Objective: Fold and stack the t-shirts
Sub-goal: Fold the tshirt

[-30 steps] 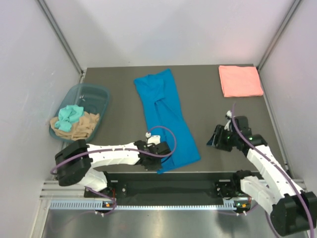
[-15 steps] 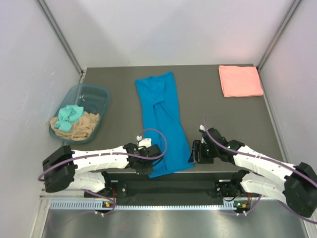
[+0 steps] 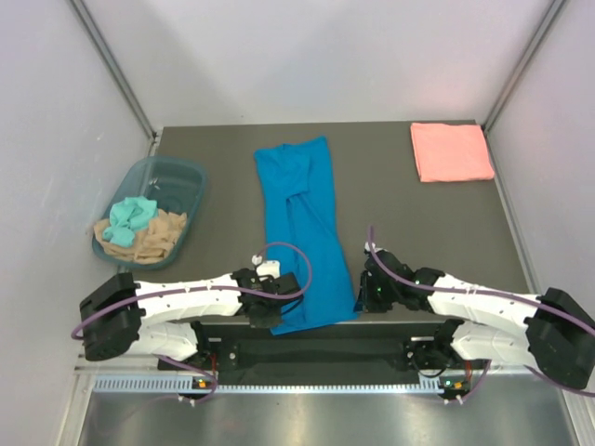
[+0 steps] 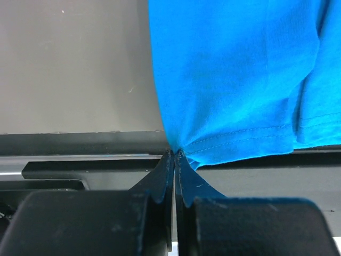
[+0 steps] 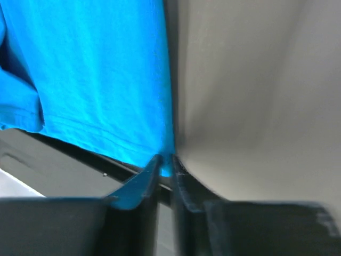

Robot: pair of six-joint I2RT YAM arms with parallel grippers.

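Right gripper (image 3: pixel 365 295) has been brought in to the near right hem corner of the bright blue cloth t-shirt (image 3: pixel 302 223), jaws pinched on it, left gripper (image 3: pixel 270 311) being clamped on the near left corner, the shirt's length laid straight away from both on the dark grey table (image 3: pixel 418 223).

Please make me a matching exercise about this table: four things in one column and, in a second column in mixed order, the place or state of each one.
Column 1
1. blue t-shirt
2. pink t-shirt
3. plastic tub
4. teal cloth

Column 2
a. folded, at the far right corner of the table
b. at the left edge, translucent blue-grey
c. laid out long down the middle
d. crumpled inside the tub

Pairs: 1-c, 2-a, 3-b, 4-d
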